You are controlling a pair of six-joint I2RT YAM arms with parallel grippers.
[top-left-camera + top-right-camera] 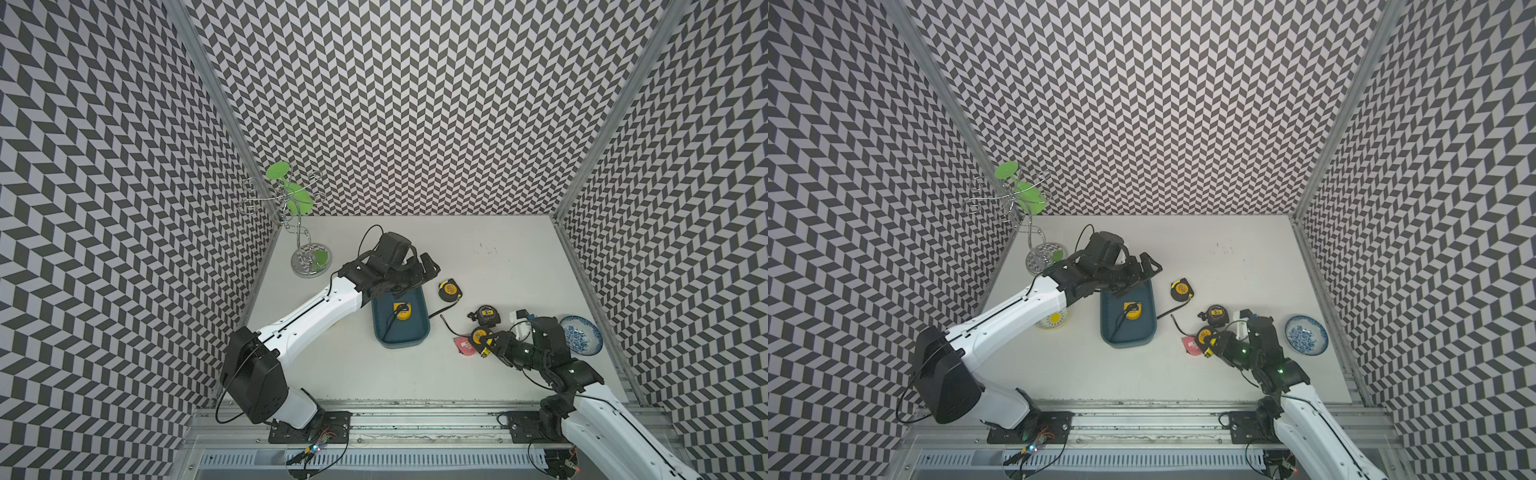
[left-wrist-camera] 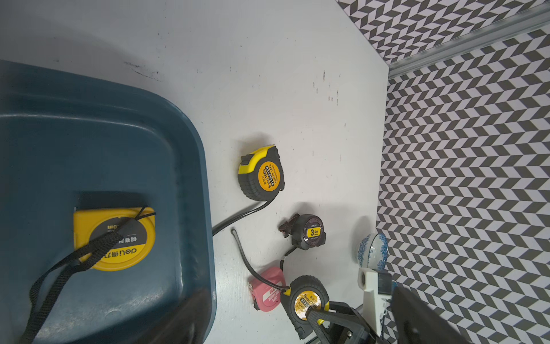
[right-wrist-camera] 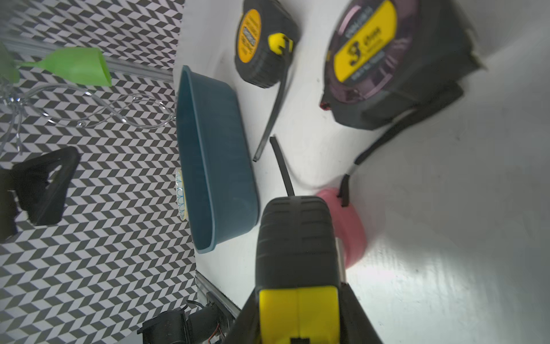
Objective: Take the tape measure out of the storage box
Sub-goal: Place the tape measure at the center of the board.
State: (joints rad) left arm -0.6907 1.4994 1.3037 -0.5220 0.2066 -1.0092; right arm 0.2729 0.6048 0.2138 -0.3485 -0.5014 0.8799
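Left wrist: yellow tape measure (image 2: 125, 247) in storage box (image 2: 119, 149), lbl "deli".

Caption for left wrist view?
A yellow tape measure lies in the storage box; right gripper grips a black tape measure outside it.

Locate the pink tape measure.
In a top view the pink tape measure lies right of the storage box, beside the black-and-yellow tape measure in the right gripper.

A robot test cell in a lab is shown here: chevron-patterned panels (image 1: 415, 104) are set up on three sides, a white tabletop (image 1: 415, 374) is edged by an aluminium rail (image 1: 415, 419), the left arm (image 1: 307, 316) and right arm (image 1: 615, 419) are bolted along it, and loose wiring (image 1: 320, 448) is left exposed.
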